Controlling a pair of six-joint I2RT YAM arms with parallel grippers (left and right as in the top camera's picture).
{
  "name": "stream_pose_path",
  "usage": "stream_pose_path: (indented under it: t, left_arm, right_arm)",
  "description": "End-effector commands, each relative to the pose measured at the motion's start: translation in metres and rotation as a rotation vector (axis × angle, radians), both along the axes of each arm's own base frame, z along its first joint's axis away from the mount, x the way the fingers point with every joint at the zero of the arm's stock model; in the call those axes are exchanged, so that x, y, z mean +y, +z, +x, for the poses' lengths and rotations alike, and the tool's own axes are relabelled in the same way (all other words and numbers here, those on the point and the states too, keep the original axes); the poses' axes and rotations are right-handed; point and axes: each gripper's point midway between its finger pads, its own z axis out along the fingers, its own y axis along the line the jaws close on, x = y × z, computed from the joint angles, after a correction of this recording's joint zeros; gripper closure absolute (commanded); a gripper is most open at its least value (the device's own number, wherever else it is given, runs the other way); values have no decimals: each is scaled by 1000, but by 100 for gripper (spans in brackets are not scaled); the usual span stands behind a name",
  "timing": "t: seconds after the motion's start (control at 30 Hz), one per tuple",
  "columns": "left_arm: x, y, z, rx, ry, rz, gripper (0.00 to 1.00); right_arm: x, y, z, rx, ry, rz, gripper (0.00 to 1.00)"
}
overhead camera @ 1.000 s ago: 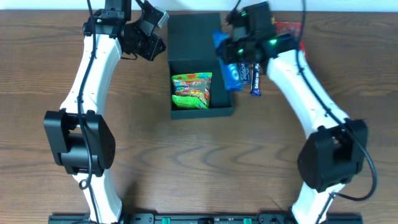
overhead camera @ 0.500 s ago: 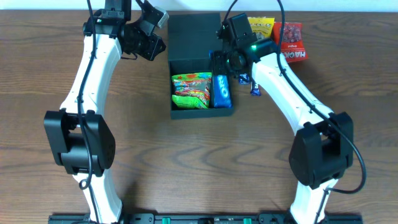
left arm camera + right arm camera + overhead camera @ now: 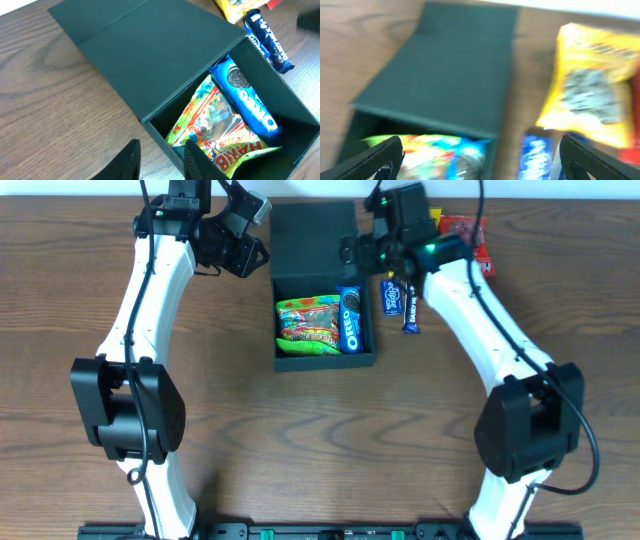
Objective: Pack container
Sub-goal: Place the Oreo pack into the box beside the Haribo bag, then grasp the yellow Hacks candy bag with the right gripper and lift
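The dark teal container [image 3: 312, 235] stands mid-table with its flap lid laid flat behind it. Inside lie a green Haribo packet [image 3: 308, 323] and, against the right wall, a blue Oreo packet [image 3: 350, 318]. My right gripper [image 3: 365, 248] hovers over the lid's right edge with its jaws spread wide and nothing between them; its wrist view is blurred. My left gripper [image 3: 250, 235] hangs just left of the lid. In the left wrist view its fingertips [image 3: 129, 162] stand slightly apart over the wood beside the container's near corner, holding nothing.
Right of the container lie a small blue packet [image 3: 391, 297] and a dark blue bar [image 3: 410, 310]. Further back are a yellow packet [image 3: 592, 75] and a red packet [image 3: 470, 235], partly under my right arm.
My right gripper carried the Oreo packet over the container, let it go inside and drew back over the lid, jaws now wide. My left gripper's jaws parted a little; its arm stayed put.
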Motion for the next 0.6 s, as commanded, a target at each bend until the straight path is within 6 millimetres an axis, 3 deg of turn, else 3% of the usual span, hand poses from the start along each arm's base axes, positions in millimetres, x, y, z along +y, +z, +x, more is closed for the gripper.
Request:
stream_pose_path:
  t: [0.0, 0.13, 0.17, 0.27, 0.3, 0.57]
  left_arm:
    - [0, 6, 3, -17, -8, -3, 57]
    - [-6, 9, 1, -15, -29, -41, 44]
    - [-8, 10, 0, -14, -36, -53, 30]
    - [-13, 13, -3, -9, -54, -86, 18]
    - [-15, 14, -3, -4, -53, -100, 5]
    - [-15, 14, -4, 30, -11, -125, 5]
  right_arm:
    - [-53, 6, 23, -74, -104, -153, 1]
    - [-83, -20, 55, -107, -161, -161, 1]
    - [-89, -29, 65, -121, -173, -157, 1]
    - [-98, -59, 87, -150, -197, -151, 1]
    - [-99, -71, 94, -157, -201, -148, 1]
    - [-103, -128, 111, -165, -234, -168, 14]
